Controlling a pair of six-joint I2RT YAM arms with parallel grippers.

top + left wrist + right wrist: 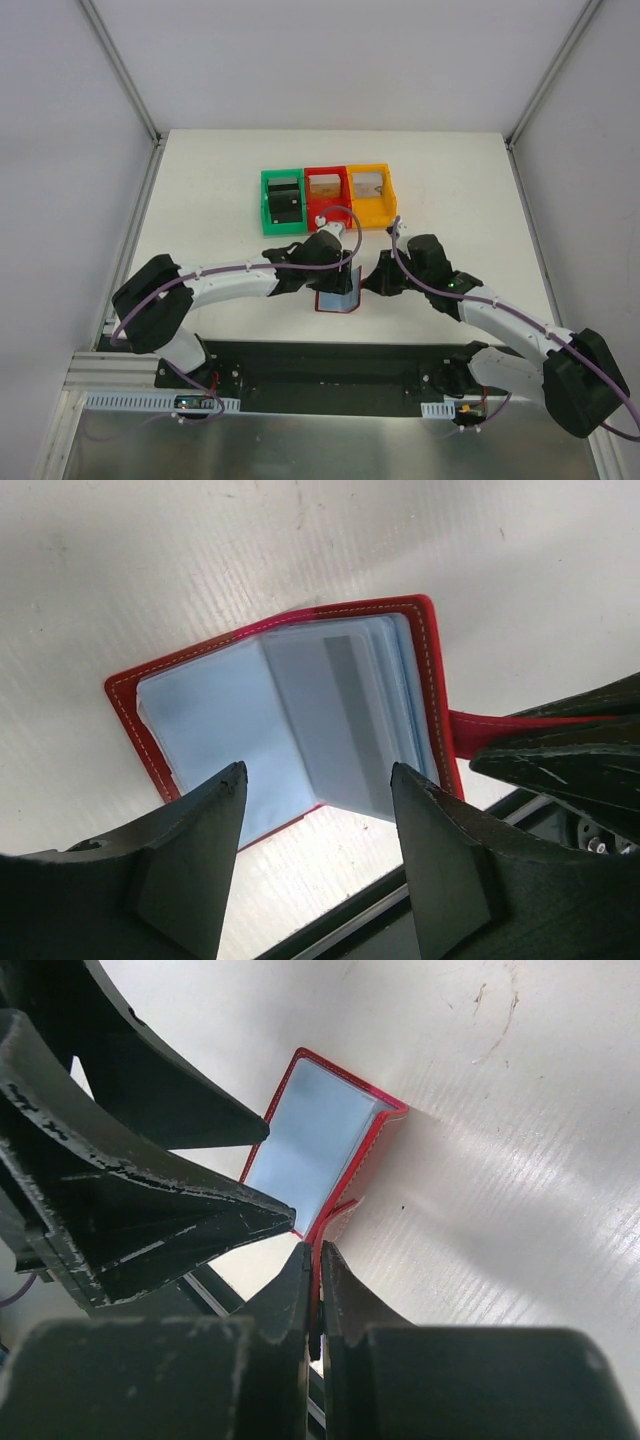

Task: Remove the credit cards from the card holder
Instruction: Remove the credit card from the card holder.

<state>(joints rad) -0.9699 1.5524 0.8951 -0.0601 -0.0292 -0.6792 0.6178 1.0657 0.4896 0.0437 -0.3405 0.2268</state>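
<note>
The dark-red card holder [338, 298] lies open near the table's front edge, its grey-blue lining facing up [200, 710]. A grey-blue credit card [340, 720] with a darker stripe sits in the right-hand sleeve, and its lower corner sticks out past the wallet's edge. My left gripper [318, 780] is open just in front of that corner, one finger on each side, touching nothing. My right gripper [317, 1250] is shut on the wallet's red tab strap [335, 1215]. Both grippers meet over the wallet in the top view, left [345, 262] and right [375, 280].
Three small bins stand in a row behind the wallet: green [283, 200] with a black block [286, 203] inside, red [326, 190] and yellow [370, 192]. The black mounting rail [330, 365] runs just in front of the wallet.
</note>
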